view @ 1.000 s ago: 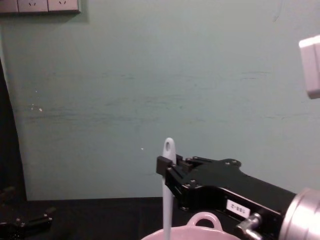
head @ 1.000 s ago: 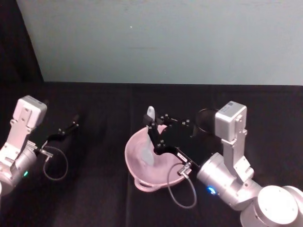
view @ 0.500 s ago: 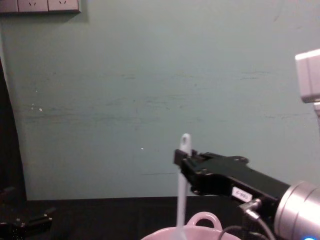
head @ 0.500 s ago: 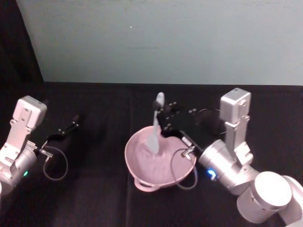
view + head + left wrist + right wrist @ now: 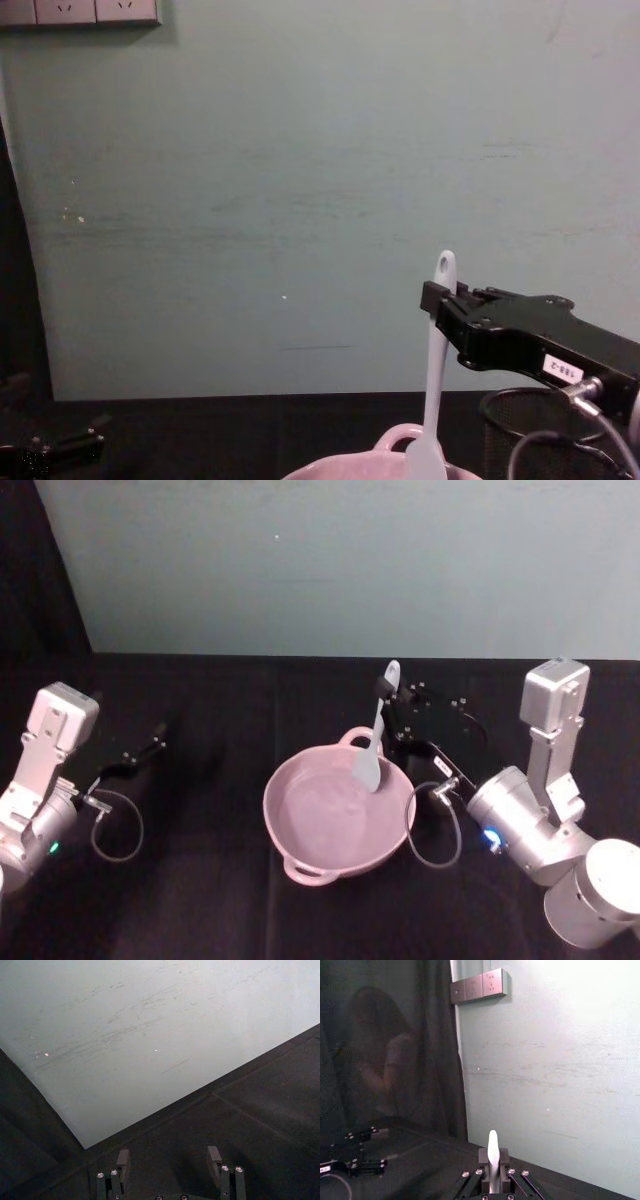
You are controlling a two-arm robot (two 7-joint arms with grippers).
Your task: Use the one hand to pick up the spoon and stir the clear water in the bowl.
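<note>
1. Lower centre of the head view: the pink bowl (image 5: 300, 830) sits on the black table (image 5: 200, 900).
2. The white spoon (image 5: 374, 742) stands nearly upright, head down inside the bowl's right rear part.
3. I see my right gripper (image 5: 386, 689), reaching in from the right edge, clenched on the handle just below its hole.
4. Mid-left, my left gripper (image 5: 152, 746) hangs parked, fingers spread, grasping nothing.

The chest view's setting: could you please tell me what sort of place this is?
Probably an indoor robot test room: a black-covered table, plain pale green wall with socket plates, dark curtain.
</note>
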